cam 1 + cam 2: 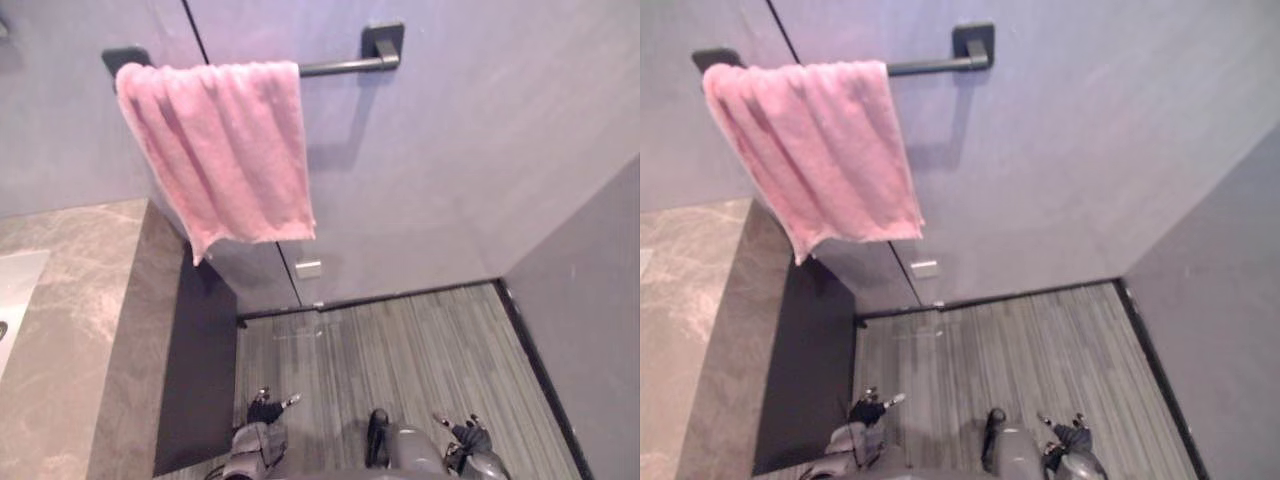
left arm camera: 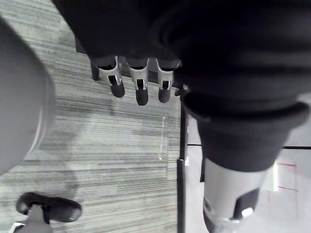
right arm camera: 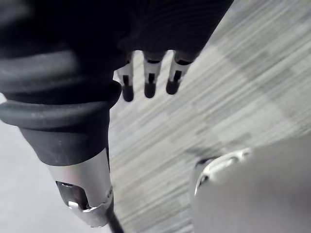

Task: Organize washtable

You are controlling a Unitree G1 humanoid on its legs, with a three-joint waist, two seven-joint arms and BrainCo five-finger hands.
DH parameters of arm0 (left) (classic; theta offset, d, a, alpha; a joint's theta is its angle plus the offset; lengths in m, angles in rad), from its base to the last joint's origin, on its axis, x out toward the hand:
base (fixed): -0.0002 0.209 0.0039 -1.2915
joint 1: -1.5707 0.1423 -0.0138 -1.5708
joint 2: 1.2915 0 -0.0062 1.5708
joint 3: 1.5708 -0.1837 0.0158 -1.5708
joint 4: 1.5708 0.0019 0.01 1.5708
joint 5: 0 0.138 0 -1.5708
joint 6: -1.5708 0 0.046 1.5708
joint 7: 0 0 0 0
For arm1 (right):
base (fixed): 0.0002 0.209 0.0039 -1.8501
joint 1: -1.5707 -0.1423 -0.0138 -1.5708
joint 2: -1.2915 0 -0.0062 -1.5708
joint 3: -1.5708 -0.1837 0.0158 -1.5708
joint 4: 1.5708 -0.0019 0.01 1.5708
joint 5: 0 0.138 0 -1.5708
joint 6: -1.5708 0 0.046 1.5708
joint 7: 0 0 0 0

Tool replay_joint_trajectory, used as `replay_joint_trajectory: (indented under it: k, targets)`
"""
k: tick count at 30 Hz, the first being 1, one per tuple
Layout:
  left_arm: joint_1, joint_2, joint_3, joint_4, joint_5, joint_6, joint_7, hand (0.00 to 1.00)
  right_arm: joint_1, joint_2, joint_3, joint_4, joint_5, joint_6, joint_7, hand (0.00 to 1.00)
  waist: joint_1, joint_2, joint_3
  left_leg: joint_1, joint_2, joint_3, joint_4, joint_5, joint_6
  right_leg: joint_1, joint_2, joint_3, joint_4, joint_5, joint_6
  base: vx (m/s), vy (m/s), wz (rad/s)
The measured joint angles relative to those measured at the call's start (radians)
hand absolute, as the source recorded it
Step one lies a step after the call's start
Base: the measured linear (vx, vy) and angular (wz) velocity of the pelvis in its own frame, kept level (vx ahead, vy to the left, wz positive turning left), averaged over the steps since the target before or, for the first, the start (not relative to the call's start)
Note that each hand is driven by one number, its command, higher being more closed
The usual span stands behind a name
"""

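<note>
Plainly, the desk lies to my left and well above both hands, its long edge running away from me toward the wall. My left hand hangs low near it, fingers slack and holding nothing; my right hand is likewise released, farther off over the floor. The pink towel drapes from the bar above the desk's far end, so I judge the left arm should lead

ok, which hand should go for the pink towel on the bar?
Left, probably. The left hand hangs beside the counter, roughly below the towel; the right hand hangs farther to the right. Both are open and empty.
</note>
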Motion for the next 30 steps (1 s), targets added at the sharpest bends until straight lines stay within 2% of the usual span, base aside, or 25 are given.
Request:
replay_joint_trajectory:
  k: [1, 2, 3, 5, 6, 7, 8, 10, 11, 14, 16, 19, 20, 22, 23, 25, 27, 30]
  targets:
    - [0.001, -0.002, -0.004, -0.009, -0.001, -0.001, -0.004, 0.00, -0.001, 0.001, -0.001, -0.004, 0.013, -0.002, 0.000, 0.00, 0.002, -0.010, 0.005, -0.016, 0.009, 0.056, -0.024, -0.013, 0.021, 0.043, -0.008, -0.017, -0.015, -0.010, 0.003, 0.28, -0.072, 0.43]
    - [0.002, -0.002, -0.004, -0.014, -0.002, -0.001, -0.012, 0.00, -0.001, 0.003, -0.001, -0.022, 0.024, -0.004, 0.000, 0.00, 0.005, -0.009, 0.005, -0.047, 0.002, 0.097, -0.076, -0.022, 0.029, 0.075, -0.016, -0.028, -0.035, -0.013, 0.007, 0.21, -0.017, 0.37]
    - [0.002, -0.002, -0.006, -0.014, -0.002, -0.001, -0.014, 0.00, -0.001, 0.004, -0.001, -0.027, 0.024, -0.007, 0.000, 0.00, 0.004, -0.008, 0.004, -0.060, -0.008, 0.109, -0.121, -0.022, 0.028, 0.085, -0.022, -0.032, -0.042, -0.015, 0.012, 0.17, 0.033, 0.27]
    - [0.005, -0.001, -0.019, -0.014, -0.002, -0.002, -0.019, 0.00, -0.001, 0.002, 0.001, -0.026, 0.023, -0.009, 0.000, 0.00, 0.006, -0.002, -0.001, -0.067, -0.058, 0.098, -0.323, -0.010, 0.016, 0.096, -0.043, -0.036, -0.038, -0.030, 0.037, 0.13, 0.084, 0.14]
    - [0.009, 0.000, -0.034, -0.011, -0.002, -0.002, -0.019, 0.00, 0.001, -0.001, 0.001, -0.022, 0.023, -0.007, 0.002, 0.00, 0.006, 0.012, -0.008, -0.075, -0.083, 0.074, -0.468, 0.048, 0.004, 0.095, -0.046, -0.033, -0.031, -0.042, 0.058, 0.16, 0.157, -0.02]
    - [0.010, 0.006, -0.035, -0.006, -0.002, -0.003, -0.019, 0.00, 0.005, -0.002, 0.001, -0.014, 0.022, -0.003, 0.000, 0.00, 0.010, 0.005, -0.016, -0.061, -0.108, 0.074, -0.504, 0.092, 0.031, 0.101, -0.062, -0.023, -0.033, -0.046, 0.079, 0.18, 0.167, 0.02]
    - [0.012, 0.007, -0.037, -0.006, -0.002, -0.003, -0.019, 0.00, 0.012, -0.002, 0.001, -0.016, 0.021, -0.003, 0.000, 0.00, 0.008, 0.004, -0.025, -0.051, -0.121, 0.074, -0.522, 0.094, 0.031, 0.109, -0.070, -0.023, -0.046, -0.043, 0.090, 0.20, 0.157, 0.05]
    - [0.016, 0.015, -0.040, -0.006, -0.001, -0.003, -0.020, 0.00, 0.031, 0.006, 0.001, -0.015, 0.018, -0.002, 0.001, 0.00, 0.009, -0.019, -0.035, -0.039, -0.140, 0.089, -0.525, 0.088, 0.057, 0.132, -0.083, -0.023, -0.094, -0.027, 0.115, 0.23, 0.159, 0.01]
    - [0.016, 0.030, -0.041, -0.005, 0.001, -0.003, -0.020, 0.00, 0.034, 0.017, 0.001, -0.012, 0.011, 0.000, 0.001, 0.00, 0.020, -0.038, -0.047, -0.036, -0.155, 0.102, -0.521, 0.082, 0.067, 0.138, -0.096, -0.011, -0.110, -0.021, 0.124, 0.23, 0.176, -0.15]
    - [0.013, 0.041, -0.047, 0.016, 0.012, -0.001, -0.021, 0.00, 0.033, 0.018, 0.001, 0.016, -0.017, 0.001, 0.003, 0.00, 0.021, -0.050, -0.058, 0.000, -0.183, 0.107, -0.541, 0.068, 0.088, 0.160, -0.109, 0.007, -0.120, -0.019, 0.128, 0.16, 0.121, -0.13]
    - [0.012, 0.049, -0.068, 0.028, 0.020, -0.001, -0.023, 0.00, 0.031, 0.012, 0.001, 0.021, -0.025, 0.006, 0.005, 0.00, 0.020, -0.045, -0.061, 0.027, -0.200, 0.106, -0.572, 0.060, 0.099, 0.138, -0.128, 0.020, -0.054, -0.019, 0.128, 0.10, 0.127, -0.04]
    - [0.015, 0.057, -0.082, 0.034, 0.020, 0.001, -0.035, 0.00, 0.030, 0.007, 0.002, 0.023, -0.039, 0.015, 0.020, 0.00, 0.017, -0.048, -0.061, 0.070, -0.208, 0.101, -0.610, 0.057, 0.106, 0.046, -0.154, 0.034, 0.148, -0.017, 0.122, 0.09, 0.120, 0.00]
    - [0.023, 0.066, -0.082, 0.034, 0.020, 0.004, -0.035, 0.00, 0.030, 0.008, 0.005, 0.023, -0.040, 0.017, 0.021, 0.00, 0.007, -0.039, -0.058, 0.090, -0.203, 0.096, -0.622, 0.056, 0.107, 0.038, -0.143, 0.045, 0.162, -0.041, 0.127, 0.10, 0.051, 0.08]
    - [0.029, 0.077, -0.083, 0.046, 0.019, 0.006, -0.035, 0.00, 0.028, 0.009, 0.020, 0.023, -0.040, 0.016, 0.021, 0.00, -0.005, -0.041, -0.061, 0.109, -0.190, 0.072, -0.631, 0.056, 0.107, 0.035, -0.101, 0.075, 0.111, -0.056, 0.130, 0.09, -0.055, 0.31]
    - [0.025, 0.081, -0.084, 0.055, 0.019, 0.006, -0.035, 0.00, 0.029, 0.009, 0.021, 0.025, -0.040, 0.016, 0.021, 0.00, -0.005, -0.045, -0.064, 0.108, -0.186, 0.054, -0.631, 0.060, 0.100, 0.033, -0.066, 0.095, 0.025, -0.042, 0.121, 0.06, -0.086, 0.48]
    - [0.019, 0.088, -0.084, 0.066, 0.020, 0.007, -0.034, 0.00, 0.031, 0.004, 0.006, 0.051, -0.039, 0.016, 0.020, 0.00, -0.003, -0.061, -0.079, 0.105, -0.203, 0.014, -0.634, 0.064, 0.087, 0.043, -0.051, 0.104, -0.062, 0.022, 0.100, 0.08, -0.099, 0.50]
    - [0.026, 0.072, -0.075, 0.072, 0.020, 0.005, -0.033, 0.00, 0.027, -0.009, -0.013, 0.060, -0.040, 0.018, 0.020, 0.00, 0.002, -0.029, -0.092, 0.107, -0.191, 0.002, -0.657, 0.074, 0.073, 0.056, -0.042, 0.102, -0.088, 0.026, 0.097, 0.10, -0.068, 0.17]
    - [0.044, 0.072, -0.071, 0.085, 0.020, 0.007, -0.033, 0.00, 0.027, -0.019, -0.022, 0.063, -0.040, 0.018, 0.019, 0.00, -0.002, -0.004, -0.099, 0.134, -0.177, -0.009, -0.685, 0.083, 0.059, 0.097, -0.013, 0.093, -0.141, 0.042, 0.083, 0.07, -0.072, -0.02]
